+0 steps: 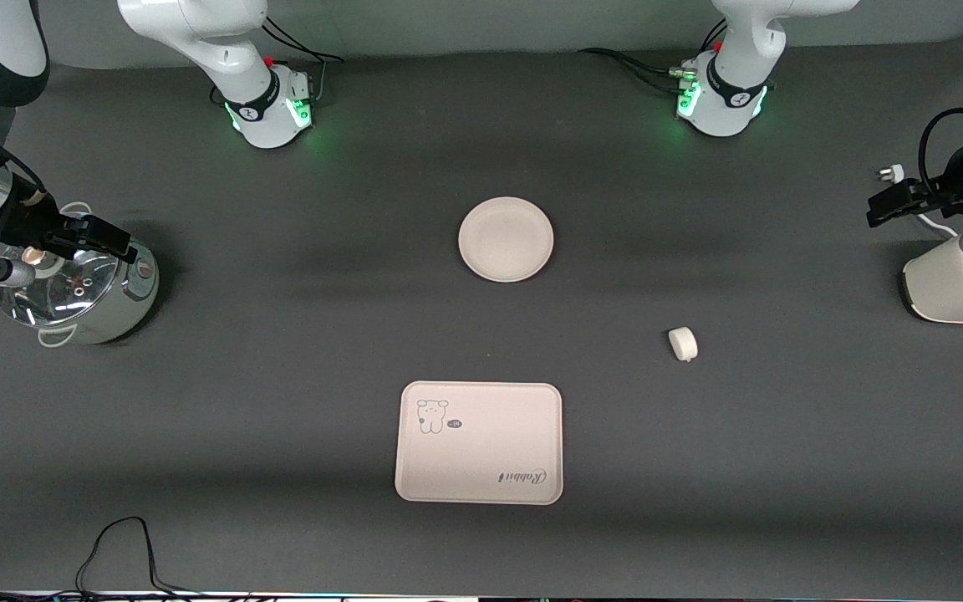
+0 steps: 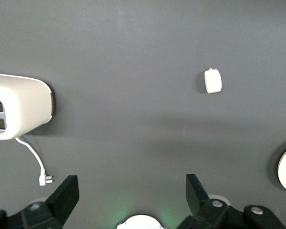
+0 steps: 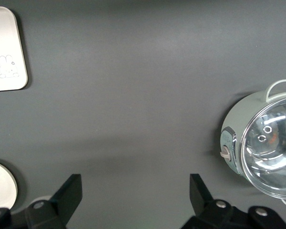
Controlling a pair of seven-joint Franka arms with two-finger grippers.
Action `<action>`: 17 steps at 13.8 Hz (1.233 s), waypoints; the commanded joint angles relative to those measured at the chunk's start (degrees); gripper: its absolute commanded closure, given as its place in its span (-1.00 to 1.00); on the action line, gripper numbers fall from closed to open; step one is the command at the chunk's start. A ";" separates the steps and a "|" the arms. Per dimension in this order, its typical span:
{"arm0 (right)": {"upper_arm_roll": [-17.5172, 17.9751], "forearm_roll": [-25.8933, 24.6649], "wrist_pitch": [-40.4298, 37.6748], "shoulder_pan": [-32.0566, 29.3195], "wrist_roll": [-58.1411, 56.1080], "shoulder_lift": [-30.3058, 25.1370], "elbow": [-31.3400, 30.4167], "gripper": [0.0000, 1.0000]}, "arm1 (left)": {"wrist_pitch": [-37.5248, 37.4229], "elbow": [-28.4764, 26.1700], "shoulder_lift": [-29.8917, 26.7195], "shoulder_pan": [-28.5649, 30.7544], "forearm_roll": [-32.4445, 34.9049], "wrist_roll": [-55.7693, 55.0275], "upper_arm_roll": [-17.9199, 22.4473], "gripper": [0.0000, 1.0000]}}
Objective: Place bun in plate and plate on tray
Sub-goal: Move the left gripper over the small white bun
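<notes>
Both pincers hang wide and empty: your left pincer (image 2: 128, 200) over bare desk (image 1: 281, 468) beside the toaster (image 1: 958, 284), your right pincer (image 3: 133, 200) beside the pot (image 1: 80, 293). The bun (image 1: 683, 344) lies well apart from the left pincer, off the plate (image 1: 506, 239) and the tray (image 1: 480, 442). It's small and rounded; come down off-centre and it will likely roll away.

A robotics lab test bench: two white arm bases (image 1: 268, 104) with green status lights are bolted along a dark grey table (image 1: 281, 418). Kitchen props sit staged near them, a lidded pot (image 1: 84, 293) and a toaster (image 1: 962, 280), with loose cables (image 1: 118, 552) trailing at the table's edge.
</notes>
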 commanded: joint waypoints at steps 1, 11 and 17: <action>0.40 0.02 -0.28 -0.64 0.84 0.86 1.01 -1.00 | -2.28 2.08 0.77 -0.07 -0.29 1.15 0.13 -1.00; 4.53 0.90 -0.29 -3.45 3.38 -0.10 -1.80 -1.00 | -2.37 14.34 14.80 -0.34 -0.64 -9.11 -8.55 -1.00; 6.55 1.08 2.09 -1.17 8.49 1.22 -2.42 -1.00 | -2.11 27.39 25.56 -1.03 -0.99 -16.51 -12.61 -1.00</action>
